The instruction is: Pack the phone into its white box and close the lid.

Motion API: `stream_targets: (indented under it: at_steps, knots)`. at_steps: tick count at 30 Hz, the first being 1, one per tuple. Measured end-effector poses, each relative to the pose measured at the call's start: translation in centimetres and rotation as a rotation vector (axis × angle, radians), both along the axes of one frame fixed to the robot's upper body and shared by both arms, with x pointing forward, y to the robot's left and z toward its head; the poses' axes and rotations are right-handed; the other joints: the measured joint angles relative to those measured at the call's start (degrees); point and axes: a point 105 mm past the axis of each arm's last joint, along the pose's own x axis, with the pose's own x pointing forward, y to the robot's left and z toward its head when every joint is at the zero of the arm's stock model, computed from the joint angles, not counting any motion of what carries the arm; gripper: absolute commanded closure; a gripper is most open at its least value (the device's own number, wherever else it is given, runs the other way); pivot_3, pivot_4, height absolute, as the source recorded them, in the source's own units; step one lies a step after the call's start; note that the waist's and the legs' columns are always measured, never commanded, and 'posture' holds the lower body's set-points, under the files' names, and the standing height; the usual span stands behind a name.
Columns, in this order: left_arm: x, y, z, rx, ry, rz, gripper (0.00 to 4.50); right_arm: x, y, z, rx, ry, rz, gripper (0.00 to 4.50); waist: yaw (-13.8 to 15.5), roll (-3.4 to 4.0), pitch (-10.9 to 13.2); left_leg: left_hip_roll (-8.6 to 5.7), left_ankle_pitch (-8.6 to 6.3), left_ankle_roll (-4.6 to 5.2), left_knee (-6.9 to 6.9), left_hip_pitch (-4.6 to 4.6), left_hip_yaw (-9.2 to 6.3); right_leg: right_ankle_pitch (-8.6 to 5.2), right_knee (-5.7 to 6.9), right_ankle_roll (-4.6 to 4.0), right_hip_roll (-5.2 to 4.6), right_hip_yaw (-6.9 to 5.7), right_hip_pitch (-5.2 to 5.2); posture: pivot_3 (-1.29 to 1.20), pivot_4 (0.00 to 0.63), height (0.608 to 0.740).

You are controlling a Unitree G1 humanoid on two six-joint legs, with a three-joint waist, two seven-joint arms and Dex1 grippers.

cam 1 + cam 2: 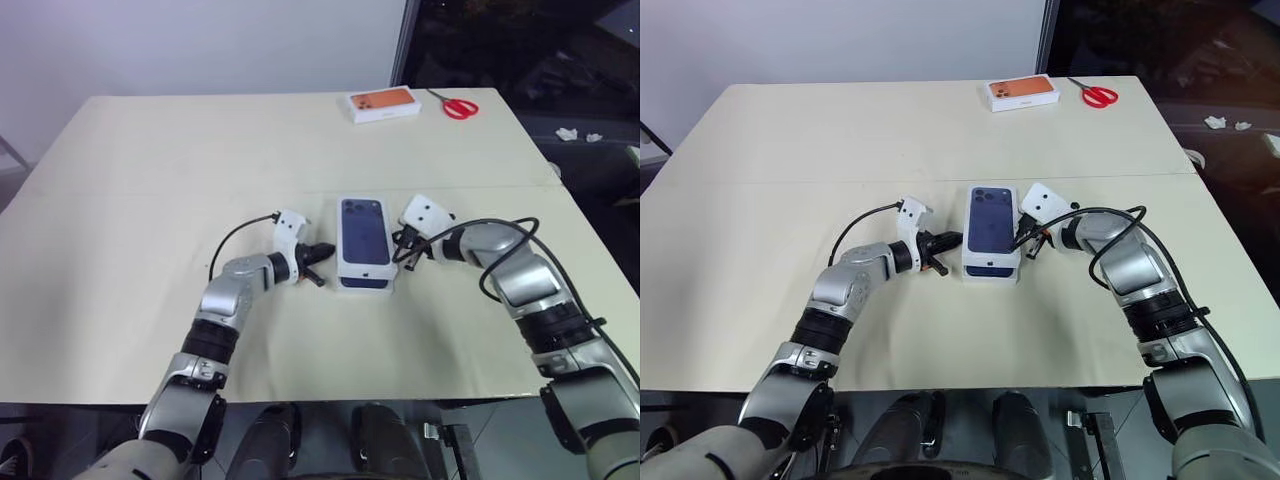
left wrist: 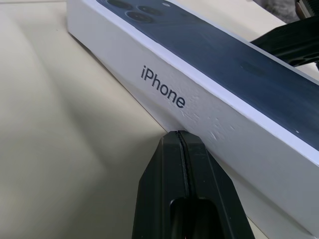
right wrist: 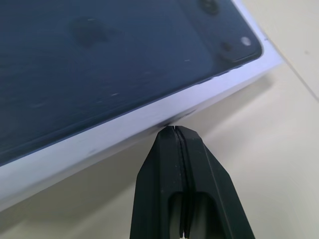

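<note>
Two silver-grey metallic arms with black ribbed joint bands; each wrist bears a white angular camera housing and a looping black cable; left pincer (image 1: 318, 262) and right pincer (image 1: 403, 246) have tapered matte-black fingers

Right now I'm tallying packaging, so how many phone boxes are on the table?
2. The white box with the lid on but not yet closed sits between the two grippers near the table's middle; an orange-topped box lies at the far edge beside red scissors. None seems hidden.

Lid (image 1: 363, 242) on box, mid counter (image 1: 150, 200); L end effector (image 1: 322, 250) & R end effector (image 1: 401, 252) flank it, both closed.
</note>
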Motion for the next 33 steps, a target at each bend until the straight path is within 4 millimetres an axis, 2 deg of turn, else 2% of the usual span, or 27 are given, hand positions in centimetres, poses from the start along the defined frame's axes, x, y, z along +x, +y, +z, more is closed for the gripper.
stream_targets:
  at_steps: [9,15,18,23,33]
  knots:
    - [-1.5,0.3,0.0,0.024,0.001,-0.041,4.49,-1.5,0.1,-0.5,-0.079,0.024,0.075,4.50,0.0,0.00,0.0,0.01,0.00,0.00,0.00,0.00,0.00,0.00,0.00,0.00,0.00,0.00,0.00,0.00,0.150,0.740]
    - [-2.0,0.4,0.4,0.027,-0.013,-0.054,4.49,-1.7,0.0,-0.4,-0.099,0.020,0.087,4.50,0.0,0.00,0.0,0.01,0.00,0.00,0.01,0.00,-0.01,0.00,0.01,0.00,0.00,0.00,0.01,0.00,0.150,0.740]
    - [-1.6,0.4,0.5,0.031,-0.020,-0.020,4.49,-1.4,-0.2,-0.4,-0.122,0.003,0.068,4.50,0.0,0.00,0.0,0.00,0.00,0.00,0.02,0.00,-0.01,0.00,0.01,0.00,-0.01,0.00,0.01,0.00,0.150,0.740]
    - [0.3,1.0,0.1,0.070,-0.034,0.085,4.49,-0.3,-1.3,-1.0,-0.149,-0.015,0.000,4.50,0.1,0.00,0.0,0.00,0.01,-0.02,0.04,0.01,0.00,0.00,0.02,0.00,0.00,-0.01,0.01,0.00,0.150,0.740]
    - [1.3,0.7,0.2,0.072,-0.049,0.106,4.49,0.5,-0.3,-0.5,-0.118,-0.054,-0.006,4.50,0.0,0.00,0.0,0.00,0.05,-0.08,0.07,0.01,0.01,0.00,0.07,0.00,0.01,0.00,0.00,0.00,0.150,0.740]
